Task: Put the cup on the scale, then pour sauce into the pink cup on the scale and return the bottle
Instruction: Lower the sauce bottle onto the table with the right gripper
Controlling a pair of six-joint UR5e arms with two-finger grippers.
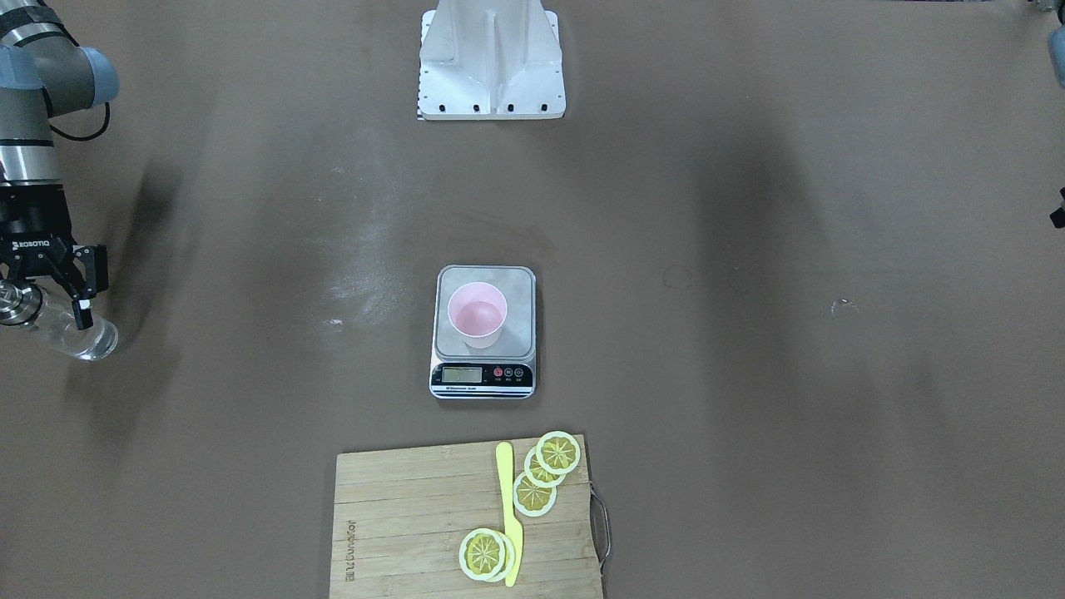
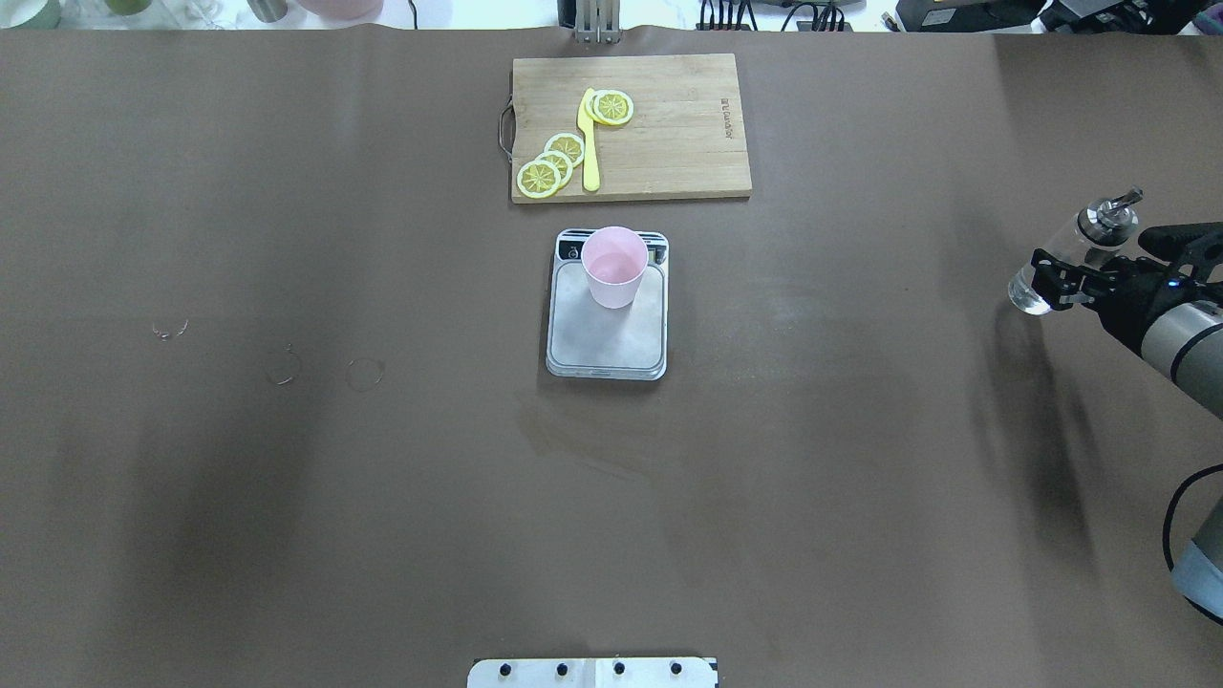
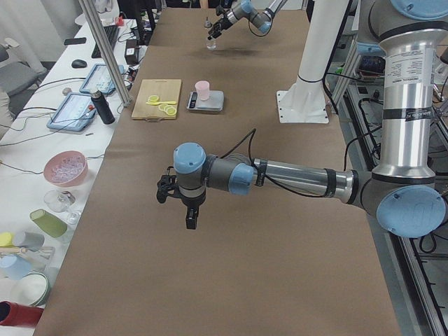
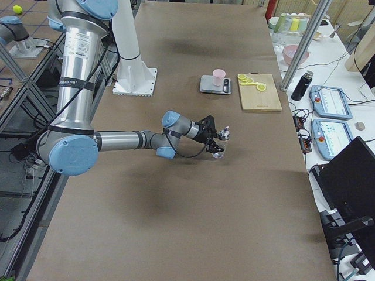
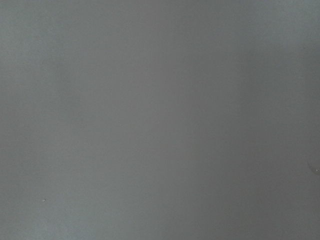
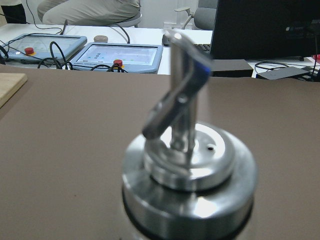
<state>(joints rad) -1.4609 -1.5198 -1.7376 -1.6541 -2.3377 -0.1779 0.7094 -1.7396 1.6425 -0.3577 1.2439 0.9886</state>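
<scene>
Two-arm station, one moment, six views. Hidden or unclear: the left gripper [image 3: 179, 204] appears clearly only in the exterior left view, low over bare counter [image 3: 231, 280], so whether its fingers are apart or together cannot be told; its wrist camera shows nothing but plain brown surface. The right wrist view is filled by the blurred silver spout cap [image 6: 187, 165]; the glass body is cut off below the frame, and no fingers show there. Whether the bottle's base touches the counter cannot be judged, nor the level of the clear sauce [image 1: 90, 339] inside it.

Task items: the right gripper [image 1: 52, 309] has its fingers [image 1: 86, 299] clamped on the bottle [image 1: 75, 331], a clear glass vessel standing roughly upright at the robot's far right, well apart from the scale [image 1: 517, 291]. The pale pink cup [image 1: 477, 314] stands upright on the grey platform, towards the display end.

Differences between views: the front-facing view shows the LCD display [image 1: 462, 374] and red buttons, which the cup partly covers in the overhead view. Beyond the scale lies a wooden cutting board [image 1: 399, 516] bearing lemon slices [image 1: 549, 470] and a yellow knife [image 1: 507, 507].
</scene>
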